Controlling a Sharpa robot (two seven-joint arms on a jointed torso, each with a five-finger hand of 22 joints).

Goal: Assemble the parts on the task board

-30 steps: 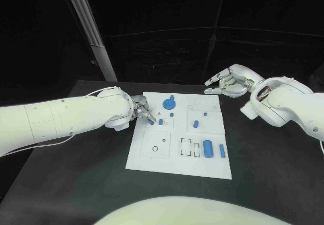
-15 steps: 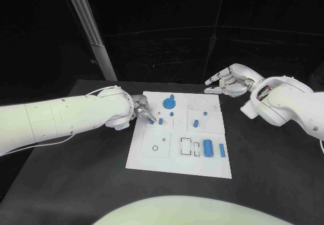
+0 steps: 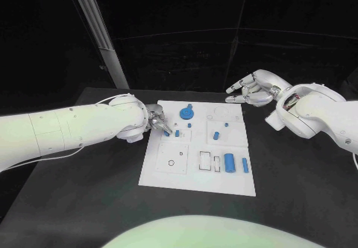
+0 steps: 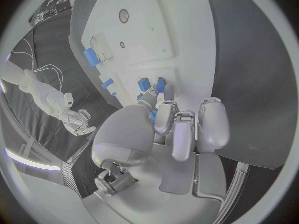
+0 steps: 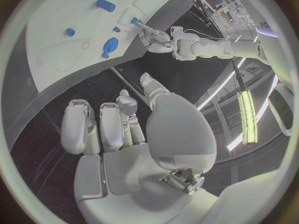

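Seemingly nothing has shifted: the left robot hand (image 3: 158, 124) still pinches, I think, a small blue part (image 3: 166, 134) at the task board (image 3: 173, 170)'s upper-left edge, so insertion stays pending, while the right robot hand (image 3: 252, 89) hovers spread.

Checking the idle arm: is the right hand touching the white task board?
No. The right hand hovers off the white task board's far corner, holding nothing.

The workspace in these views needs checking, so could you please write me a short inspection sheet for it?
Surface: black table, bare around the board.
Job's things: white task board; blue gear-shaped part, large cylinder, slim bar, peg.
Clutter: nothing seen.
Hands: left hand pinches a small blue part at the board's edge; right hand hovers beyond the far corner, holding nothing.
Cables: white wires along the left arm.
Surroundings: dark backdrop, pale post.
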